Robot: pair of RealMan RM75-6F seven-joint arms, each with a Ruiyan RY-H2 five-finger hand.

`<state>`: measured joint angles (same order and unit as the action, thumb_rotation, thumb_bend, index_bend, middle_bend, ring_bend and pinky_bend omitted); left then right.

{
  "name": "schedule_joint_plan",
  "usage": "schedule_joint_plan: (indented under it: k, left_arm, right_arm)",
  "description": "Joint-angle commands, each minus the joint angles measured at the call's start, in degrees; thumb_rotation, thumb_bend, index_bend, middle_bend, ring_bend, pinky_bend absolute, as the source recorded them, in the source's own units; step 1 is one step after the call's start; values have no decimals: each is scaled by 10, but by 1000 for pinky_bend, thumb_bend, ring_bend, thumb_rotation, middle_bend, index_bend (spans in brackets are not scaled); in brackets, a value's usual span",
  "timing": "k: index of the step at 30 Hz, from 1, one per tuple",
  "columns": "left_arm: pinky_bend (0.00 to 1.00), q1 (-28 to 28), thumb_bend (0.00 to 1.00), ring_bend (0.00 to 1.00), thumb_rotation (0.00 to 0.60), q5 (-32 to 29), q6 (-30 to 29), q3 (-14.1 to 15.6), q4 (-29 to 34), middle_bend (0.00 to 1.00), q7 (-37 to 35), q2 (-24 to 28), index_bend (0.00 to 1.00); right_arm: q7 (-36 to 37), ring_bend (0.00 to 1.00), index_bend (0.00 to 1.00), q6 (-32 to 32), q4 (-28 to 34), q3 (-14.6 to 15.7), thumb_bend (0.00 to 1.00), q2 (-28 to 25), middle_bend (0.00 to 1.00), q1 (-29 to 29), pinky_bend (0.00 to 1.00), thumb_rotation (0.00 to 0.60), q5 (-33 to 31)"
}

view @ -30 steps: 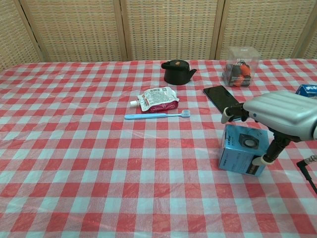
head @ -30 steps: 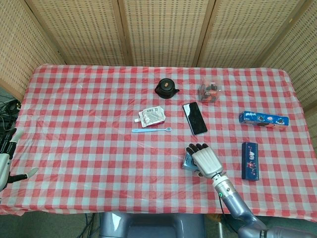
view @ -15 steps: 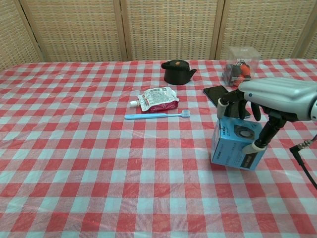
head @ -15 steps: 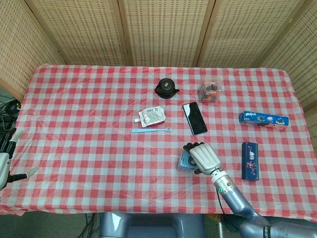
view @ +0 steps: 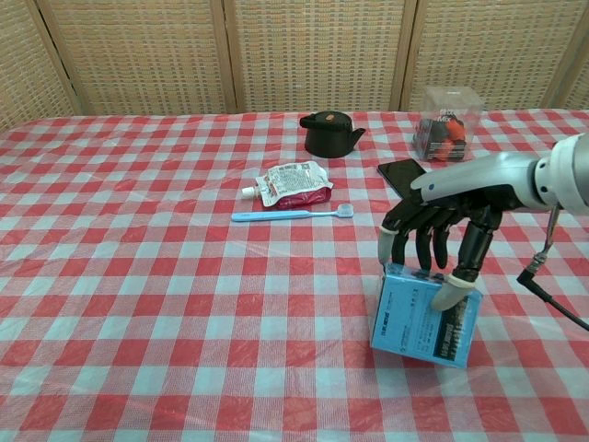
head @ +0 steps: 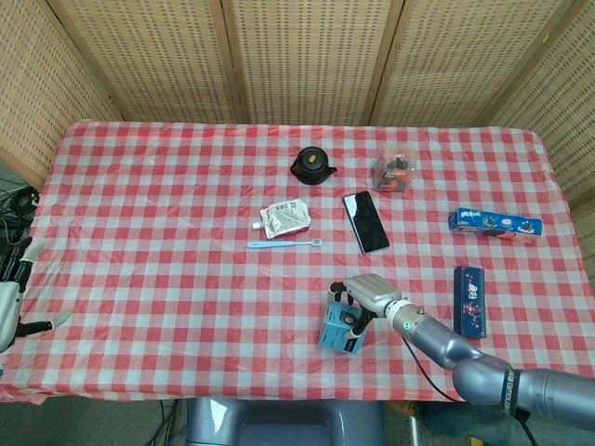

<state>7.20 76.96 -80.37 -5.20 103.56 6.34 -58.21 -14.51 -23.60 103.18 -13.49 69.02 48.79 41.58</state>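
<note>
Here, one blue box (view: pixel 425 315) (speaker carton, perhaps) under right hand (view: pixel 442 230).

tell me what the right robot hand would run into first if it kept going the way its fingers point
The right robot hand points its fingers down and they already rest on the blue box, so the box comes first, with the checked tablecloth right beneath it. Exact depth is hard to judge.
</note>
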Motion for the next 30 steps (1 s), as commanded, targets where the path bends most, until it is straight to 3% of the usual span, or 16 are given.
schedule_joint_plan:
  k: [1, 4, 6, 8, 9, 14, 20, 25, 30]
  left_arm:
    - [0, 2, 0, 0, 600, -6, 4, -2, -2, 0, -2, 0, 0]
    - [0, 3, 0, 0, 600, -9, 6, -3, -3, 0, -3, 1, 0]
    - [0, 4, 0, 0, 600, -10, 7, -3, -3, 0, -2, 0, 0]
    - [0, 5, 0, 0, 600, -10, 7, -2, -3, 0, 0, 0, 0]
    - [0, 5, 0, 0, 600, -10, 7, -2, -3, 0, 1, -1, 0]
    - [0, 5, 0, 0, 600, -4, 4, 1, -1, 0, 7, -4, 0]
    - [0, 5, 0, 0, 600, 0, 2, 4, 1, 0, 14, -6, 0]
    - [0, 4, 0, 0, 600, 3, 0, 6, 3, 0, 18, -7, 0]
    - [0, 3, 0, 0, 600, 7, -4, 8, 5, 0, 21, -9, 0]
  right_arm:
    - [42, 515, 478, 51, -56, 34, 674, 8, 528, 59, 405, 600, -35]
    - [53, 362, 359, 39, -73, 52, 525, 18, 383, 76, 200, 600, -40]
    - [52, 139, 192, 11, -79, 63, 243, 26, 178, 80, 53, 600, -32]
    - [49, 22, 75, -15, -82, 67, 41, 32, 41, 78, 2, 600, -22]
    - [46, 0, 36, -37, -83, 69, 0, 36, 5, 76, 0, 600, -13]
    - [53, 0, 2, -180, -48, 51, 0, 47, 0, 28, 0, 600, 75]
    - [53, 0, 16, -226, 5, 53, 0, 17, 0, 3, 0, 600, 133]
    - [23, 0, 36, -256, 42, 73, 0, 4, 0, -13, 0, 600, 157]
    - [-49, 0, 54, -312, 76, 120, 0, 23, 0, -43, 0, 600, 177]
